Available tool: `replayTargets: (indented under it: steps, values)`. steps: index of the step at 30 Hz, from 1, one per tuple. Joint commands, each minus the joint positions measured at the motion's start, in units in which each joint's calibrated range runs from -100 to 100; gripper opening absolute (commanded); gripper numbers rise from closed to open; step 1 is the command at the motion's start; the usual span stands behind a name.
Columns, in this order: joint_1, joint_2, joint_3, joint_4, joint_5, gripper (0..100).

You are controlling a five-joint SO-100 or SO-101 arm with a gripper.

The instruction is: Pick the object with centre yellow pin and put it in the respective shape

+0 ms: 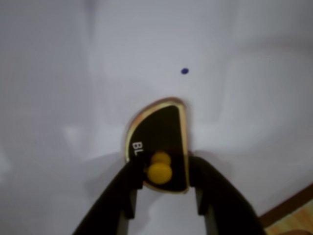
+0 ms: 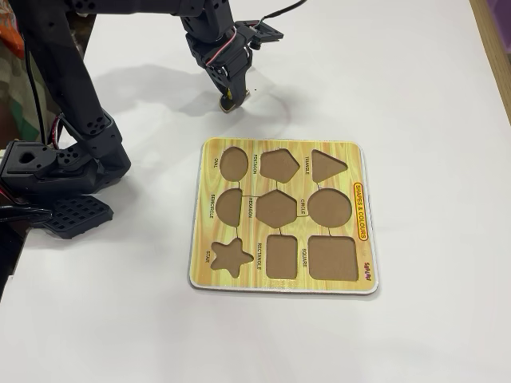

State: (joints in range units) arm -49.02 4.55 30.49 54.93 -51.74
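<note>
The object with the centre yellow pin [image 1: 159, 129] is a black semicircle with a tan rim, and its yellow knob [image 1: 159, 171] sits between my fingers. My gripper [image 1: 164, 169] is shut on it, one black finger on each side of the knob. In the fixed view the gripper [image 2: 230, 99] points down behind the board's far left corner, and the piece [image 2: 231, 104] shows only as a small tilted sliver at its tip, on the white table. The respective shape, the brown semicircle cutout [image 2: 229, 205], lies in the left column, middle row of the yellow board [image 2: 351, 152].
The board holds several other brown cutouts, among them an oval [image 2: 233, 163] and a circle [image 2: 330, 207]. The arm's black base [image 2: 56, 171] stands at the left table edge. A small blue dot [image 1: 184, 71] marks the white table. The board's corner [image 1: 293, 220] shows at lower right.
</note>
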Motion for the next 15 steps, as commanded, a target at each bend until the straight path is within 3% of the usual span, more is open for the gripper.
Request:
replayTargets:
  steps: [1, 5, 15]
  values:
    - [0.7, -1.6, -0.2, -0.6, 0.1, 7]
    - [0.7, -1.6, -0.2, -0.5, 0.1, 1]
    - [0.7, -1.6, -0.2, -0.5, 0.2, 1]
